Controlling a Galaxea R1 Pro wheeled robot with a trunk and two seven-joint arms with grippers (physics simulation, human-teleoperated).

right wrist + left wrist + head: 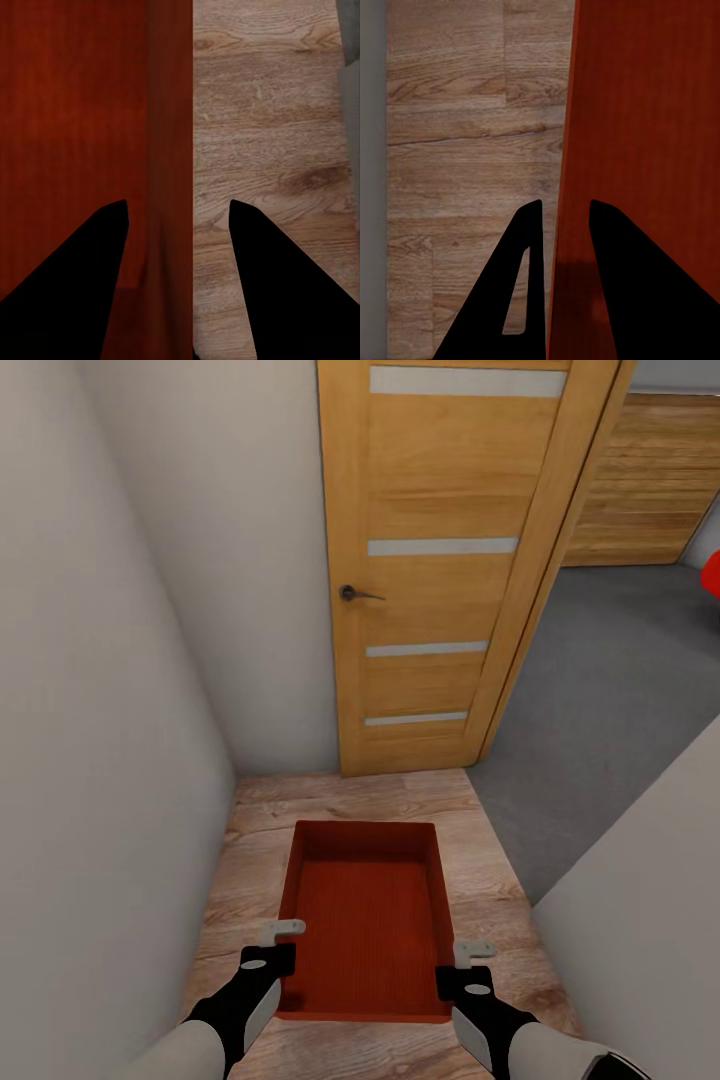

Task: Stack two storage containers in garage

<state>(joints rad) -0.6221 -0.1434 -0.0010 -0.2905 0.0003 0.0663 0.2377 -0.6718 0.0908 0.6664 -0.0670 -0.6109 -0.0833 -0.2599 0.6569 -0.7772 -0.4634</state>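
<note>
Head view: bin (365, 920) was at 6 o'clock over the wood floor (480, 830), door (440, 570) at 12, grey garage floor (610, 690) at 2. Left gripper (272, 950) and right gripper (468, 970) each straddled a long side wall near the near corners. I'd judge it light and stiff with thin, slick walls, so pinching the rims suits it.

Left wrist: jaws narrow, one finger (641, 292) inside and one outside the wall, apparently clamped on it.

Right wrist: jaws wider, wall between them; contact unclear, can't tell grip.
</note>
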